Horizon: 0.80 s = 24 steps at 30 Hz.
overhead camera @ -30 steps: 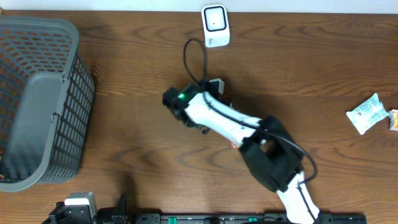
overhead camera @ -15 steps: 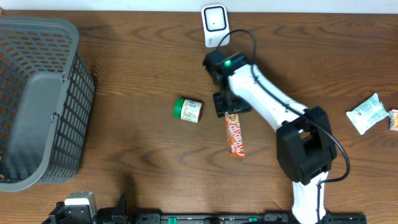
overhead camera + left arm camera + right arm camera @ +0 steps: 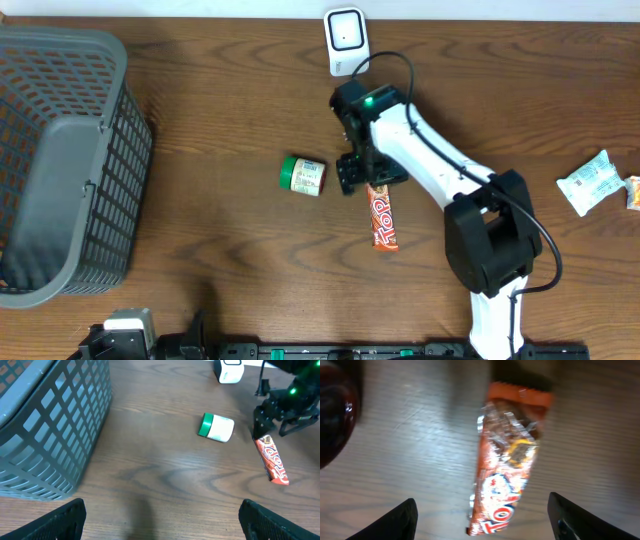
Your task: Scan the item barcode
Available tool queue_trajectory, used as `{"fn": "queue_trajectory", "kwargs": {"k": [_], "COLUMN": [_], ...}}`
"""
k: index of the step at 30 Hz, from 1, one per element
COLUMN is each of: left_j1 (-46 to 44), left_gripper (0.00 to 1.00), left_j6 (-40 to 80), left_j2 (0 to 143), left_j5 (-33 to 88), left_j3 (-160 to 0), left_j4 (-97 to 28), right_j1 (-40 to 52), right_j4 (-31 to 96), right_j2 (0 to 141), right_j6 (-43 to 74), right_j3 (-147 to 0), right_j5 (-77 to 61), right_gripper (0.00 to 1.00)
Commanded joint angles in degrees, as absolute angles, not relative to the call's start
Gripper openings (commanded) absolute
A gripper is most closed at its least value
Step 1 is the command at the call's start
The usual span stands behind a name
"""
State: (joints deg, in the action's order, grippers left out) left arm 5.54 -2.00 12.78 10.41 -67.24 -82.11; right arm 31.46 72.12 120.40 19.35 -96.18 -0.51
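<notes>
Orange-wrapped candy bar (image 3: 384, 218) lies flat on the wooden table (image 3: 200, 250) just right of centre in the overhead view, its upper end below the right gripper (image 3: 362, 172), whose fingers stand wide apart and grip nothing. The left gripper (image 3: 162, 522), at the bottom of its own view, is spread fully and empty. The white scanner (image 3: 346, 40) sits at top centre, a green-capped bottle (image 3: 303, 176) just left of the bar.

The right arm (image 3: 425, 152) has smooth white link shells between bulky black joint housings; a green light (image 3: 371, 99) glows on its wrist block, and a thin black cable (image 3: 404, 62) loops off it. The right tool (image 3: 357, 175) and the left tool (image 3: 160, 522) have matte black fingers (image 3: 55, 522).
</notes>
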Motion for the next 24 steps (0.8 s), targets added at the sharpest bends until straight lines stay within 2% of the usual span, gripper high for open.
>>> {"fn": "queue_trajectory", "kwargs": {"k": [1, 4, 9, 13, 20, 21, 22, 23, 24], "left_j1": [5.8, 5.8, 5.8, 5.8, 5.8, 5.8, 5.8, 5.8, 5.8], "left_gripper": [0.98, 0.98, 0.98, 0.98, 0.98, 0.98, 0.98, 0.98, 0.98], "left_j6": [-2.9, -2.9, -2.9, -2.9, -2.9, -2.9, -2.9, -2.9, -2.9], "left_j2": [12.6, 12.6, 12.6, 12.6, 12.6, 12.6, 12.6, 12.6, 12.6], "left_j5": [11.0, 11.0, 11.0, 11.0, 11.0, 11.0, 11.0, 11.0, 11.0], "left_j3": [-67.4, -67.4, -67.4, -67.4, -67.4, -67.4, -67.4, -67.4, -67.4], "left_j4": [-82.0, -82.0, -82.0, -82.0, -82.0, -82.0, -82.0, -82.0, -82.0], "right_j1": [31.8, 31.7, 31.8, 31.5, 31.4, 31.4, 31.3, 31.1, 30.9], "right_j4": [71.0, 68.6, 66.0, 64.4, 61.7, 61.7, 62.3, 63.4, 64.6], "right_j2": [120.2, 120.2, 120.2, 120.2, 120.2, 120.2, 120.2, 120.2, 120.2], "right_j6": [23.7, 25.8, 27.5, 27.7, 27.7, 27.6, 27.6, 27.5, 26.9], "right_j3": [-92.0, -88.3, -84.5, -83.7, -83.8, -84.2, -84.8, -85.9, -87.2], "right_j5": [-0.5, -0.5, 0.5, 2.8, 3.7, 3.0, 1.7, -0.5, -2.7], "right_gripper": [0.75, 0.66, 0.65, 0.59, 0.29, 0.22, 0.08, 0.01, 0.01]}}
